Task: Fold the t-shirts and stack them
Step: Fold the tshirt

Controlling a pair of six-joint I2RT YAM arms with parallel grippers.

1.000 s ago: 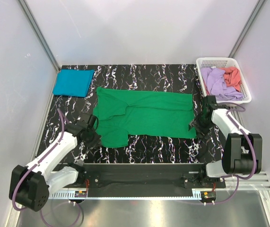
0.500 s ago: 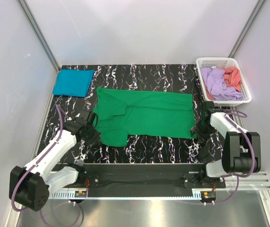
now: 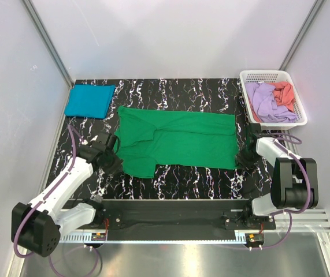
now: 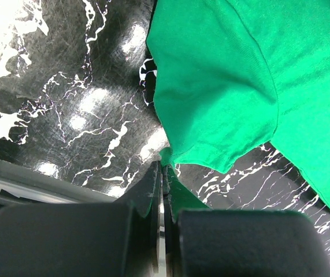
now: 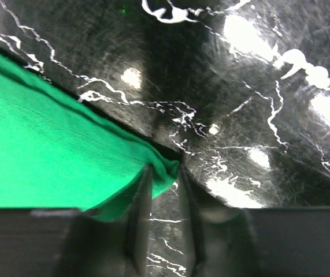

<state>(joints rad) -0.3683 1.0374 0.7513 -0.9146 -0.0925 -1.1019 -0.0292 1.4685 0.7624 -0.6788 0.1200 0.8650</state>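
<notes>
Fabric of the green t-shirt (image 3: 176,141) spreads flat between both claws. The left gripper (image 4: 161,173) is clenched on its sleeve edge. The right gripper (image 5: 165,173) straddles its bunched hem corner; whether clamped, I cannot tell.

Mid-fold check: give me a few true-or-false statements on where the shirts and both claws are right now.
1. The green t-shirt lies spread on the table. True.
2. The teal t-shirt sits in the basket. False: it lies folded at the table's far left corner.
3. The left claw is shut on the green t-shirt's edge. True.
4. The basket is empty. False: it holds a lilac t-shirt and a coral t-shirt.
5. A corner of the green t-shirt lies between the right claw's fingers. True.
</notes>
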